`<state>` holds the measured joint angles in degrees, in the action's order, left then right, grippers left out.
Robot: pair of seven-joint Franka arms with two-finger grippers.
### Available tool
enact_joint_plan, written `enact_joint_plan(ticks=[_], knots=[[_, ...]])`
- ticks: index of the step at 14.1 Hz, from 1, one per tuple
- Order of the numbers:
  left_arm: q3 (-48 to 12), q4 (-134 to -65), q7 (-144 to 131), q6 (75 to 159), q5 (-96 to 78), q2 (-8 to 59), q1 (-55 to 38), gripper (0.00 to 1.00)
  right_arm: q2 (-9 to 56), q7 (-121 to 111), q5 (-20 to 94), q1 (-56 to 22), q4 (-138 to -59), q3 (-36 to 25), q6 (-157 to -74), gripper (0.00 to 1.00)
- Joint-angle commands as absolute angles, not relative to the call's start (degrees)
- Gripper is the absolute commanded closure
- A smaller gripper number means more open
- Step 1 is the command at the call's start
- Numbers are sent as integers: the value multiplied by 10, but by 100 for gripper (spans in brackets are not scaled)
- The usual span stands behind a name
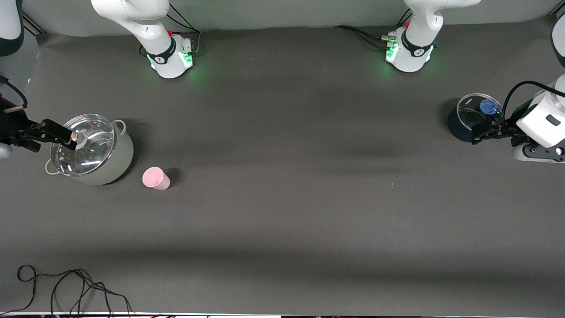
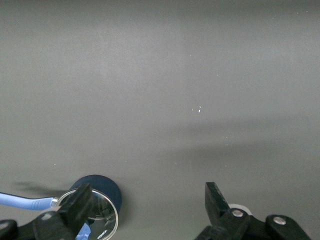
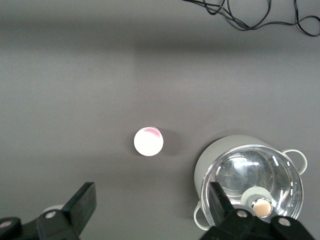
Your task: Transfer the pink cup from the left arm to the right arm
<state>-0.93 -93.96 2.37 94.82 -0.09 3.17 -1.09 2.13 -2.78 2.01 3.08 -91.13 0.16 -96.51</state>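
Cup (image 1: 156,178) stands upright beside the lidded pot (image 1: 90,150) — right gripper (image 1: 56,133) open over it; left gripper (image 1: 485,130) open over the dark pot (image 1: 459,123).

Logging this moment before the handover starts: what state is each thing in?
pink cup: standing on the table beside the pale pot, held by neither gripper.
pale pot: upright, glass lid on.
dark pot: glass lid on, at the left arm's end.
left gripper: open, empty, over the dark pot.
right gripper: open, empty, over the pale pot.
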Motion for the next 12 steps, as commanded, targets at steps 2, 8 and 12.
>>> enact_joint_plan(ticks=[2, 8, 12], knots=[[-4, -927, 13, 941, 4, 37, -19, 0, 33, -38, 15, 32, -889, 1, -958, 0], [-4, -927, 13, 943, 4, 37, -19, 0, 34, -33, 15, 31, -890, 1, -957, 0], [-4, -927, 13, 942, 4, 37, -19, 0, 33, -32, 16, 29, -891, 1, -957, 0]])
